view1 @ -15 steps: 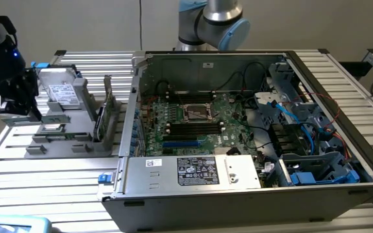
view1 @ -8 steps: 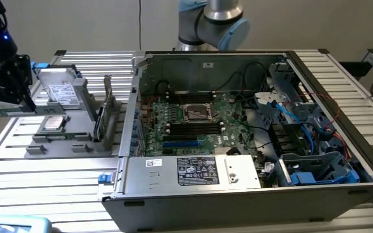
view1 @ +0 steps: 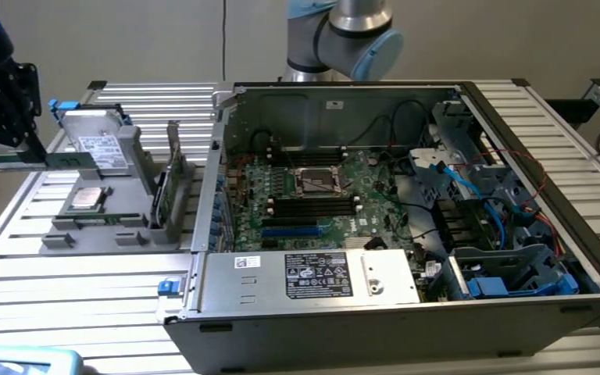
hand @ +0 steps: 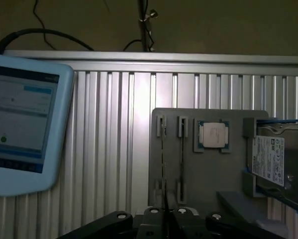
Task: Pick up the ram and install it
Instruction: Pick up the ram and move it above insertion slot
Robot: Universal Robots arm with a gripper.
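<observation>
The ram [view1: 71,158], a thin green stick, hangs level in the air at the exterior view's left, above the grey holder tray [view1: 97,230]. My black gripper [view1: 27,152] is shut on it near its middle. In the wrist view the gripper [hand: 164,218] looks down on the tray [hand: 208,174], and the ram shows edge-on as a thin dark line [hand: 164,199] between the fingers. The open computer case [view1: 383,312] lies to the exterior view's right, its motherboard [view1: 311,195] facing up with dark memory slots [view1: 305,205] beside the processor socket.
On the tray lie a square silver processor chip [view1: 87,199] [hand: 212,134] and a boxed drive [view1: 102,144] [hand: 270,162], and an upright green card [view1: 172,168] stands in a slot. A tablet [hand: 19,124] rests on the slatted table [view1: 81,312]. Cables and drive cages fill the case's right side.
</observation>
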